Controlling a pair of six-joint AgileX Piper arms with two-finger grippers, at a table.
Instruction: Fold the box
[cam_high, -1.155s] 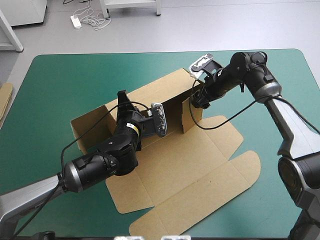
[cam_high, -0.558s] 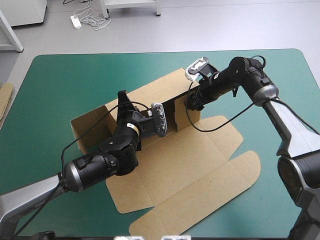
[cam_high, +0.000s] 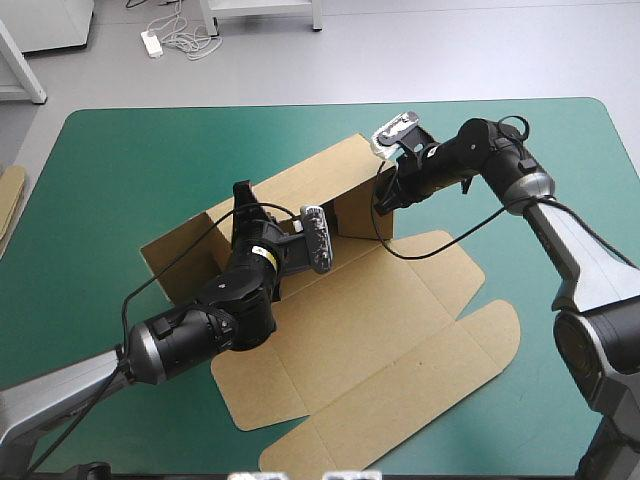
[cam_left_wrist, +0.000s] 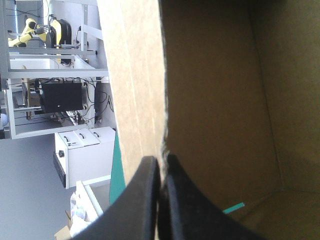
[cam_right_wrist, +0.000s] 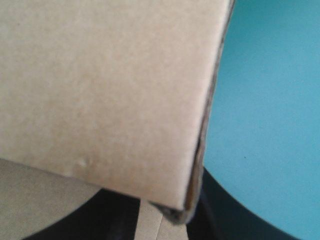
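Where the table (cam_high: 110, 160) ends at left, spare board (cam_high: 10, 200) shows. Mid-table, the box (cam_high: 370, 320): far wall raised, lid flat nearside. On that wall's rim, the left gripper (cam_left_wrist: 162, 160), pinched tight. At the right end flap, the right gripper (cam_high: 386, 200), clamped on; the flap blocks its view.

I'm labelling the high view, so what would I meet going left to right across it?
Spare brown board at the far left → left gripper, on the box's back wall → right gripper, at its right end wall.
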